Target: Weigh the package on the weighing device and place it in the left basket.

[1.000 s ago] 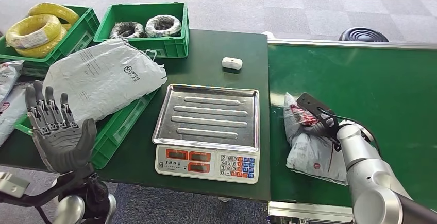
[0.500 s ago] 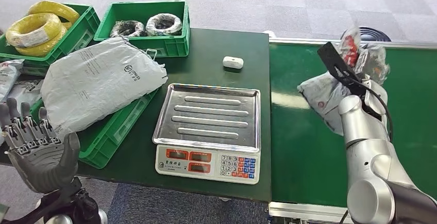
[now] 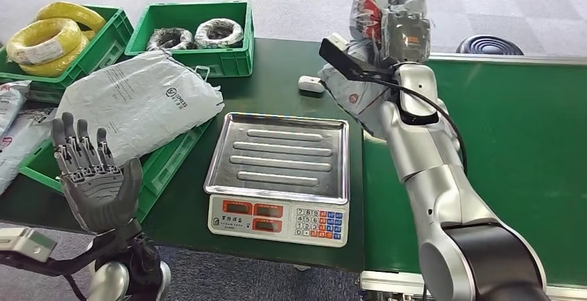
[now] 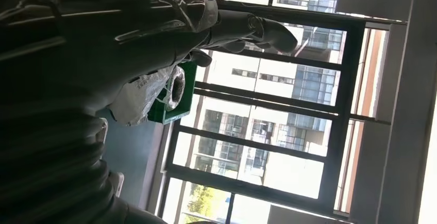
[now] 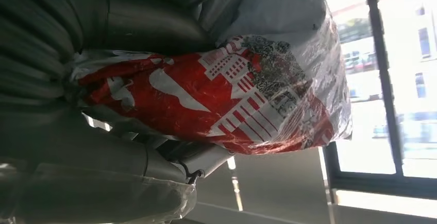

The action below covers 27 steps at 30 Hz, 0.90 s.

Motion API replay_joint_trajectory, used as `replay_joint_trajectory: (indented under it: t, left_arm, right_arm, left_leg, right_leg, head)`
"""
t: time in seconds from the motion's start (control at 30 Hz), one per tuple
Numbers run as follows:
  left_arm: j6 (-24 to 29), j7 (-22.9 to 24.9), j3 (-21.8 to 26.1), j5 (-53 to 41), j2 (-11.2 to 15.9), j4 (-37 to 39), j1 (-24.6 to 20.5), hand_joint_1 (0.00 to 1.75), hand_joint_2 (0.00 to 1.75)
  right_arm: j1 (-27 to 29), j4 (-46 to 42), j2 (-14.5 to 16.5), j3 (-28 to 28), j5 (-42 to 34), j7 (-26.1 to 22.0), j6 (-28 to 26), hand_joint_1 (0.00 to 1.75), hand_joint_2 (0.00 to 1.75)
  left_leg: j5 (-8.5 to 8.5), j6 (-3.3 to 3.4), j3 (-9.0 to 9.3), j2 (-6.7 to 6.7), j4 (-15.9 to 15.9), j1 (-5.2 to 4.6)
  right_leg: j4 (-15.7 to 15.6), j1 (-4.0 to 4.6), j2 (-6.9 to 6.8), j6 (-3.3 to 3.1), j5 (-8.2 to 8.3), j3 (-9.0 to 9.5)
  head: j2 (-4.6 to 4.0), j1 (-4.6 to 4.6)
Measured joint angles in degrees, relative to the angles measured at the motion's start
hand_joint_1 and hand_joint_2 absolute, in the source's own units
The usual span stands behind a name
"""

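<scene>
My right hand point(image 3: 405, 28) is raised high above the table's far edge and grips a grey package point(image 3: 363, 86) with a red and white printed patch point(image 5: 227, 100). The package hangs beyond the far right corner of the scale point(image 3: 280, 176), whose steel tray point(image 3: 242, 166) holds nothing. My left hand point(image 3: 93, 180) stands open with its fingers spread, at the near left, over the front edge of the left green basket point(image 3: 160, 169). A large grey bag point(image 3: 135, 104) lies in that basket.
Two green crates stand at the back left, one with yellow cable coils point(image 3: 48, 38), one with dark coils point(image 3: 197, 34). A small white case point(image 3: 309, 84) lies behind the scale. The green conveyor belt point(image 3: 512, 162) runs along the right. More bags point(image 3: 10, 117) lie at the far left.
My right arm lifted the package off the conveyor belt and swung it up and left, to above the scale's far right corner. My left hand dipped and came back up.
</scene>
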Motion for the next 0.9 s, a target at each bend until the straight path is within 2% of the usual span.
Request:
replay_joint_trajectory:
  t: [0.23, 0.6, 0.63, 0.73, 0.77, 0.9]
  left_arm:
    - [-0.4, 0.0, -1.23, 0.22, 0.01, 4.39, -3.1, 0.0, 1.75]
    - [-0.41, 0.0, -1.54, 0.2, -0.01, 6.57, -4.55, 0.0, 1.75]
    - [-0.37, 0.0, -1.54, 0.2, -0.01, 6.58, -4.55, 0.0, 1.75]
    - [-0.12, 0.0, -1.54, 0.19, -0.01, 6.59, -4.54, 0.0, 1.75]
    - [-0.03, 0.0, -1.54, 0.17, -0.01, 6.59, -4.53, 0.0, 1.75]
    - [0.26, 0.0, -1.54, -0.03, -0.01, 6.59, -4.48, 0.0, 1.75]
  right_arm:
    - [-0.82, 6.3, 4.29, 4.55, 0.2, -4.96, -0.47, 1.75, 1.75]
    - [1.53, 10.5, 7.41, 6.0, -2.6, -7.67, -0.64, 1.75, 1.75]
    - [1.72, 10.72, 7.54, 6.0, -2.91, -7.9, -0.62, 1.36, 1.75]
    - [2.38, 11.26, 7.86, 5.99, -4.18, -8.72, -0.62, 0.05, 1.75]
    - [2.71, 11.39, 7.98, 5.98, -4.7, -8.93, -0.65, 0.0, 1.75]
    - [4.26, 11.64, 8.54, 5.84, -6.74, -9.09, -1.41, 0.0, 1.75]
  left_leg:
    - [-0.02, 0.01, -0.05, -0.02, 0.0, -0.02]
    - [-0.02, 0.0, -0.05, -0.02, 0.0, 0.0]
    - [-0.02, 0.01, -0.05, -0.02, 0.0, 0.0]
    - [-0.02, 0.01, -0.05, -0.02, 0.0, -0.01]
    - [-0.02, 0.01, -0.05, -0.03, 0.0, -0.01]
    - [-0.02, 0.01, -0.05, -0.03, 0.0, 0.0]
  right_leg:
    - [-0.04, -0.01, -0.01, 0.0, 0.0, -0.04]
    - [-0.04, 0.0, -0.01, 0.0, 0.0, -0.04]
    - [-0.04, 0.0, -0.01, 0.0, 0.0, -0.04]
    - [-0.04, -0.01, -0.01, 0.0, 0.0, -0.04]
    - [-0.04, -0.01, -0.01, 0.0, 0.0, -0.04]
    - [-0.04, 0.0, -0.01, 0.0, 0.0, -0.05]
  head:
    - [0.0, 0.02]
    - [0.0, 0.02]
    - [0.0, 0.02]
    - [0.0, 0.02]
    - [0.0, 0.02]
    - [0.0, 0.02]
